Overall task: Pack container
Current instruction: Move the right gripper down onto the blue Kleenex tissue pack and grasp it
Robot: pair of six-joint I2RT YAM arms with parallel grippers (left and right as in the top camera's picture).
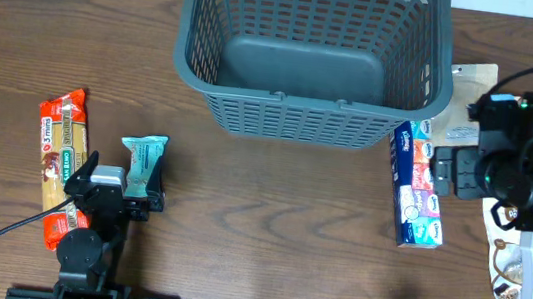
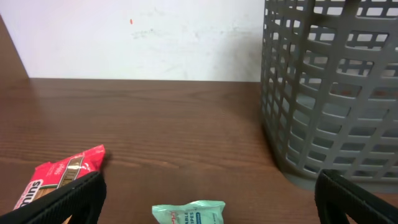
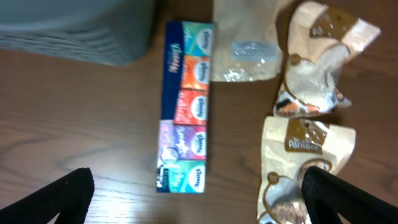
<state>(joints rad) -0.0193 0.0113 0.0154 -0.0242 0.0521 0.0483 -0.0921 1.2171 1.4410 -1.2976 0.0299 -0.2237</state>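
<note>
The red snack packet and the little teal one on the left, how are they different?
The red packet is long and narrow; the teal packet is much shorter. The teal packet lies below and ahead of the open fingers of the left gripper; the red packet lies off to the side. Both rest flat on the table, outside the basket.

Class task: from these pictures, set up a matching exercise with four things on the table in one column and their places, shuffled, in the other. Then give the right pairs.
Things
1. grey basket
2. red snack packet
3. teal packet
4. tissue multipack

Places
A. just ahead of the open left gripper
B. by the basket's near right corner
C. far side, centre
D. furthest left

Pairs: 1-C, 2-D, 3-A, 4-B
</note>
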